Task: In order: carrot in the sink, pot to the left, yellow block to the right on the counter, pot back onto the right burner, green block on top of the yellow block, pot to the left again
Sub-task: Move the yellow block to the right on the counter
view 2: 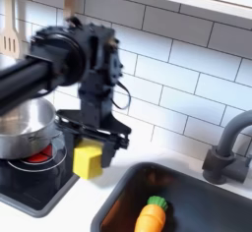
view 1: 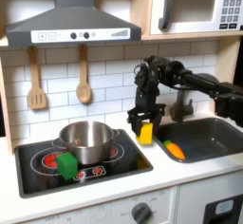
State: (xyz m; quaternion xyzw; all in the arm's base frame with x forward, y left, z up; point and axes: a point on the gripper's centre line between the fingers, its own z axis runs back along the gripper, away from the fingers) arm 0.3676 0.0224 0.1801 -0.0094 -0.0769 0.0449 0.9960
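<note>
One yellow block in the gripper, one carrot in the sink, one pot on the cooktop.

In both exterior views the gripper (view 1: pixel 145 123) (view 2: pixel 92 143) is clamped on the single yellow block (view 1: pixel 146 131) (view 2: pixel 89 161), which sits at centre frame between cooktop and sink (view 1: pixel 220 125) (view 2: pixel 202 182); whether the block touches the counter (view 1: pixel 157 177) or hangs just above it is hard to tell. One carrot (view 1: pixel 174 151) (view 2: pixel 151 215) lies in the sink, at its left end in the first exterior view. One pot (view 1: pixel 87 140) (view 2: pixel 20 128) stands on the cooktop at lower left of the first exterior view, largely covering the right burner (view 1: pixel 107 155). One green block (view 1: pixel 66 163) sits at the pot's front-left, touching or just beside it.
</note>
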